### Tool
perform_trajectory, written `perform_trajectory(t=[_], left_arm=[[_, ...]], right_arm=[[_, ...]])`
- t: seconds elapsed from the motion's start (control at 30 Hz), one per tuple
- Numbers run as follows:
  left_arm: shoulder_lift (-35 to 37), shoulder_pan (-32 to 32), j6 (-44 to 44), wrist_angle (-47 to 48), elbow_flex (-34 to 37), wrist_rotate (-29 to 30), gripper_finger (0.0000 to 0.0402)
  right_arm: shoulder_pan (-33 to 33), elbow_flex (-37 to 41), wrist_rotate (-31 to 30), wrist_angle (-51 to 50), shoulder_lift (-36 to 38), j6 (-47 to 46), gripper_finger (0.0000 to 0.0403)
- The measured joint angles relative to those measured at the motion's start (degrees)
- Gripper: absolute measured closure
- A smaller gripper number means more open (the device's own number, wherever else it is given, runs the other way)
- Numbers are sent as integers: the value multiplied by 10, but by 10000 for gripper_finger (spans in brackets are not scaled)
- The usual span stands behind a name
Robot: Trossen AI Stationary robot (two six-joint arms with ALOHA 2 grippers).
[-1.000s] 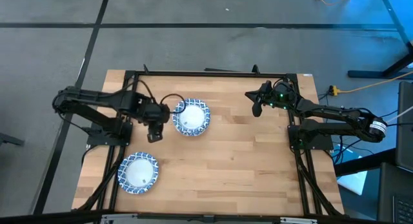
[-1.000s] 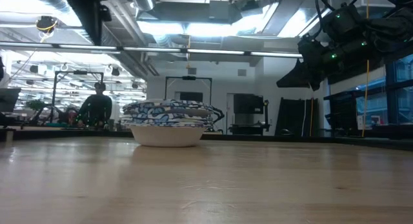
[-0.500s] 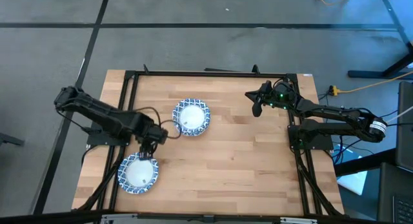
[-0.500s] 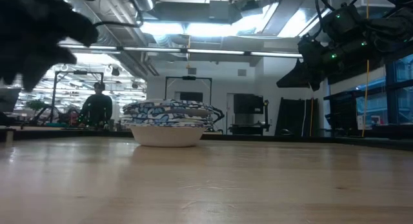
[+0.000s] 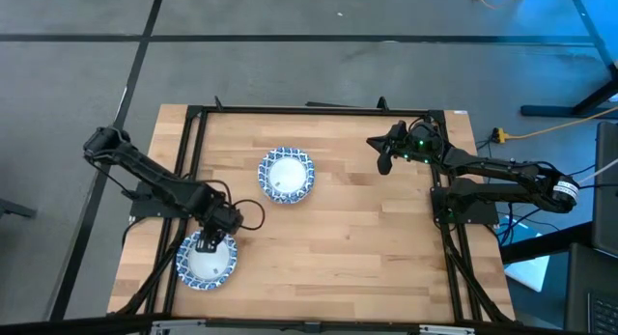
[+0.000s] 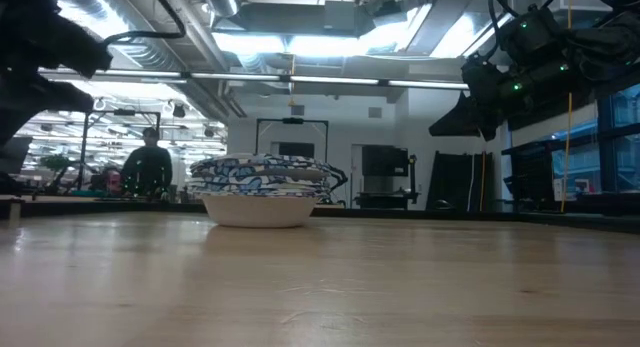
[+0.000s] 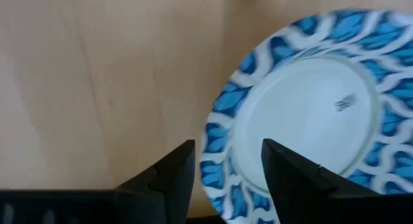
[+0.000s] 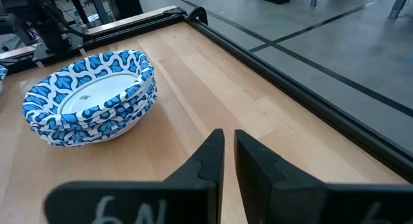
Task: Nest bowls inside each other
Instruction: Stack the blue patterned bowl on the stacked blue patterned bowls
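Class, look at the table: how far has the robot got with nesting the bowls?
Done: a stack of nested bowls stands mid-table, several rims showing. In hand: the left gripper, fingers open, hangs over the rim of the lone bowl at the near left, not yet gripping it. Left: grasp that bowl and set it into the stack. The right gripper waits at the far right, nearly closed.

A stack of bowls is sitting on the wooden surface, while a person is standing far behind.
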State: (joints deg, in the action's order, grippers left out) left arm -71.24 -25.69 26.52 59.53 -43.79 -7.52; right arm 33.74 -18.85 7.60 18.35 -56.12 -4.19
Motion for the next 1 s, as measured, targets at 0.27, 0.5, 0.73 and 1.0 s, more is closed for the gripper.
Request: perform_trajectory(t=[0.27, 0.5, 0.73, 1.0], left_arm=[[-15, 0, 0, -11, 18, 12, 229], [-47, 0, -1, -37, 25, 19, 229], [-70, 0, 0, -43, 25, 0, 230], [-73, 3, 11, -53, 25, -12, 283]], right_arm=[[0, 0, 0, 0, 0, 0, 365], [0, 0, 0, 0, 0, 0, 365], [0, 0, 0, 0, 0, 0, 365], [0, 0, 0, 0, 0, 1, 365]])
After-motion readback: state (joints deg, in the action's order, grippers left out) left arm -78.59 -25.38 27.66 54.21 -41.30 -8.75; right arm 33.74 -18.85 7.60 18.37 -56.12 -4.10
